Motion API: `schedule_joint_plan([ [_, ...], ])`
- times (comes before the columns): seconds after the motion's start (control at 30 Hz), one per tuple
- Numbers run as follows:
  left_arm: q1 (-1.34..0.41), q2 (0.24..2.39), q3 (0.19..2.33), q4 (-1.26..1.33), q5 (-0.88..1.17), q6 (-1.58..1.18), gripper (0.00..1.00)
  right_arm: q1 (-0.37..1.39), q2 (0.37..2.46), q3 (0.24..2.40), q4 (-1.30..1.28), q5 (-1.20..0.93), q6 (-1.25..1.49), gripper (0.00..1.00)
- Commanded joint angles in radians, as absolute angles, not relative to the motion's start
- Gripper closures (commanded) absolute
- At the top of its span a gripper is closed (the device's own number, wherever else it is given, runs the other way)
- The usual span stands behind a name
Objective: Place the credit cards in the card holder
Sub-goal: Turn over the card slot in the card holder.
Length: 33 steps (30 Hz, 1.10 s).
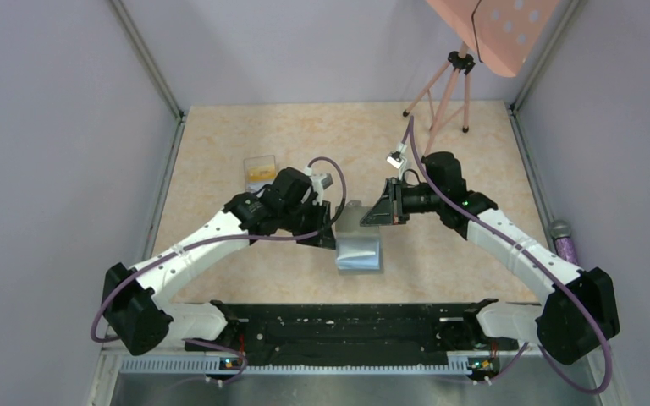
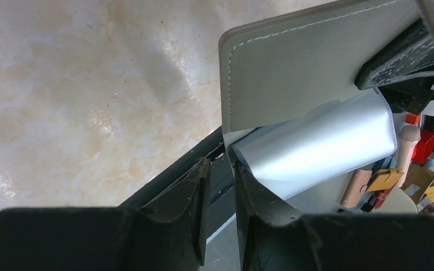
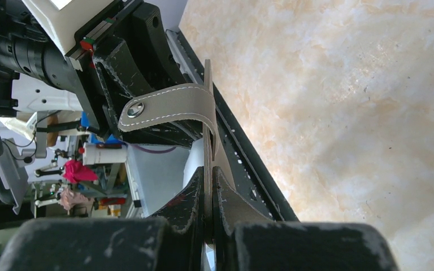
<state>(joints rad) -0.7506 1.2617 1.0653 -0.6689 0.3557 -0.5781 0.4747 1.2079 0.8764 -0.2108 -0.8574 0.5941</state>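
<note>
The card holder point(image 1: 360, 251) is held open above the table's middle, its light blue inside point(image 2: 322, 141) facing up. Its grey outer flap point(image 2: 294, 73) is raised. My right gripper point(image 1: 374, 213) point(image 3: 209, 170) is shut on that flap's edge, and the snap tab point(image 3: 169, 104) curls over just beyond its fingertips. My left gripper point(image 1: 332, 230) point(image 2: 221, 165) sits at the holder's left edge. Its jaws stand a little apart with nothing between them, and the right finger is next to the blue lining. Yellow and orange credit cards point(image 1: 261, 176) rest in a clear box behind the left arm.
The clear plastic box point(image 1: 260, 161) stands at the back left. A pink tripod point(image 1: 440, 93) stands at the back right, under a pink panel. A black rail point(image 1: 347, 326) runs along the near edge between the arm bases. A purple object point(image 1: 566, 247) stands in front of the right wall.
</note>
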Motion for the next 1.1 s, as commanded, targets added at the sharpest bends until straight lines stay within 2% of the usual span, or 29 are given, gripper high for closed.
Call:
schedule_joint_plan([
  [0.0,-0.756,1.277,1.136,-0.669,0.394,-0.546,0.71,0.48,1.216,0.88,-0.189,-0.85,0.581,1.0],
  [0.27,-0.777,1.322,1.177,-0.731,0.366,-0.515,0.66,0.481,1.227,0.887,-0.196,-0.848,0.578,1.0],
  [1.07,-0.868,1.445,1.364,-0.932,0.193,-0.455,0.71,0.481,1.242,0.896,-0.216,-0.842,0.565,1.0],
])
